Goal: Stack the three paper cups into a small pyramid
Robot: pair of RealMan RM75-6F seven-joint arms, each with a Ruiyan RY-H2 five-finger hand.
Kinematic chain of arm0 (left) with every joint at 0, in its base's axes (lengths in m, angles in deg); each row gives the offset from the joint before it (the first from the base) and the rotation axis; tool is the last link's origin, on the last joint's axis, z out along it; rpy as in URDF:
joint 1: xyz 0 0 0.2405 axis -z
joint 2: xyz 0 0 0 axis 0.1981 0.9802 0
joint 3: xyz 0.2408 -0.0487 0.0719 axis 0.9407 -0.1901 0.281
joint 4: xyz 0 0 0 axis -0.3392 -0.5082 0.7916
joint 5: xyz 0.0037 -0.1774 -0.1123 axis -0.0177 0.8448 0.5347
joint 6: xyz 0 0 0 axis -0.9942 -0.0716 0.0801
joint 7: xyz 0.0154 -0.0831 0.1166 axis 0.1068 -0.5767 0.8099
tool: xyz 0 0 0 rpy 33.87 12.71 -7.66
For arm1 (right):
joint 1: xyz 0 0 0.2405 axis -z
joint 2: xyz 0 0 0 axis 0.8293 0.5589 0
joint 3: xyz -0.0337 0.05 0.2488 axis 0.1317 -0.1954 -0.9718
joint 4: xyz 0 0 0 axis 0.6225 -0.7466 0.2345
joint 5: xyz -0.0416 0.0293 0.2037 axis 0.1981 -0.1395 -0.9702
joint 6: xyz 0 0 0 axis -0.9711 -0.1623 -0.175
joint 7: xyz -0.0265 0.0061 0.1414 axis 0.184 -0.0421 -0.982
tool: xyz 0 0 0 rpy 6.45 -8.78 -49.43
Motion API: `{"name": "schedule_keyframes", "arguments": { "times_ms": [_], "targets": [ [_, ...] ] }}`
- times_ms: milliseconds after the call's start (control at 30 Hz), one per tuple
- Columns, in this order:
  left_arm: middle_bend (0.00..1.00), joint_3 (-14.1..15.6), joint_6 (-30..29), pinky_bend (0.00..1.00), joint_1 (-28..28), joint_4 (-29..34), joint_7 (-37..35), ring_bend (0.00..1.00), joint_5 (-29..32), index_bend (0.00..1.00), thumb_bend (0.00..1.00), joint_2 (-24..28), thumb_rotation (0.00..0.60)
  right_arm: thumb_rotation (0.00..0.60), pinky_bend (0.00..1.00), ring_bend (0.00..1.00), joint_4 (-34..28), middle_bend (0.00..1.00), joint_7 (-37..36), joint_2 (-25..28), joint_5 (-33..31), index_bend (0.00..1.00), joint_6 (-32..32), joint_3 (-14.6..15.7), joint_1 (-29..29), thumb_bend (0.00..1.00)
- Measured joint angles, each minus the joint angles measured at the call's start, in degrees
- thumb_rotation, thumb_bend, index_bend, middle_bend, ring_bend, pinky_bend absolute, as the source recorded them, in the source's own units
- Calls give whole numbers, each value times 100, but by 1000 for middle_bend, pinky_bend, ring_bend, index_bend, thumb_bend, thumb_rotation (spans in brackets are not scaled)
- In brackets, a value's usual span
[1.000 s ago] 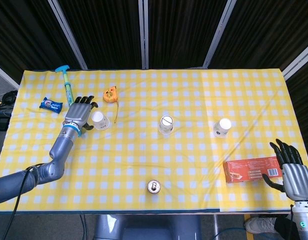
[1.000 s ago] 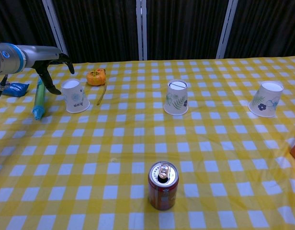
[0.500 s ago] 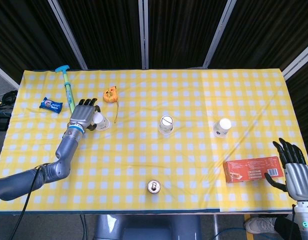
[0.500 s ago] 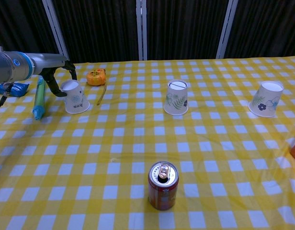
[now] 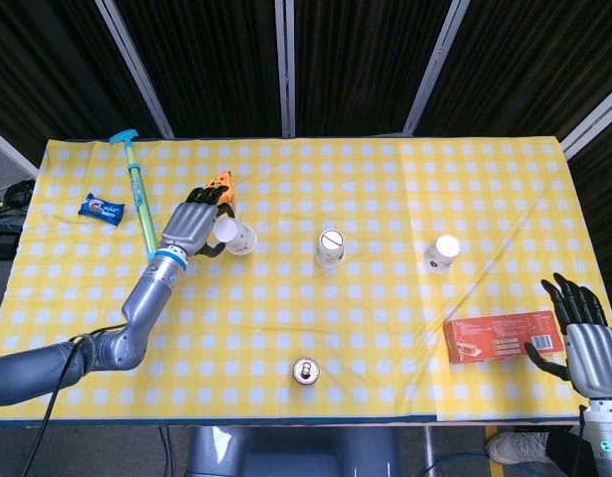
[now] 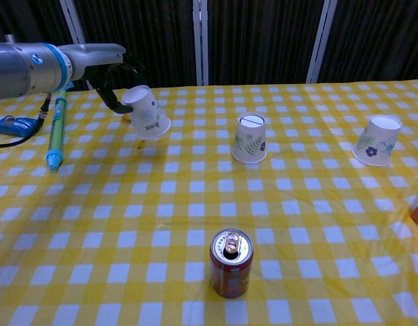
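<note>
At far left, the left hand pinches a tilted paper cup clear of the cloth: carrying step. Next: set it inverted beside the middle cup. Right hand spread, idle.

Count on checked tablecloth:
- paper cups: 3 — one off the cloth, one at centre, one toward the right
- drink can: 1
- red box: 1
- syringe-type tool, teal: 1
- blue snack packet: 1
- orange tape measure: 1, largely hidden
</note>
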Motion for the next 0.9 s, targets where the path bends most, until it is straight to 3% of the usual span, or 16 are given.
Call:
{"name": "schedule_keyframes", "arguments": {
  "times_ms": [200, 433, 900],
  "targets": [
    [0, -57, -144, 0, 320, -79, 202, 0, 130, 363, 366, -468, 600, 600, 0, 0, 29, 0, -156, 43, -21, 0, 30, 0, 6, 152],
    [0, -115, -205, 0, 732, -605, 490, 0, 453, 369, 366, -1095, 600, 600, 0, 0, 81, 0, -287, 69, -52, 0, 69, 2, 9, 152],
    [0, -230, -3, 0, 1066, -1412, 548, 0, 770, 373, 365, -1756, 600, 600, 0, 0, 85, 0, -434, 121, -83, 0, 60, -13, 38, 152]
  ]
}}
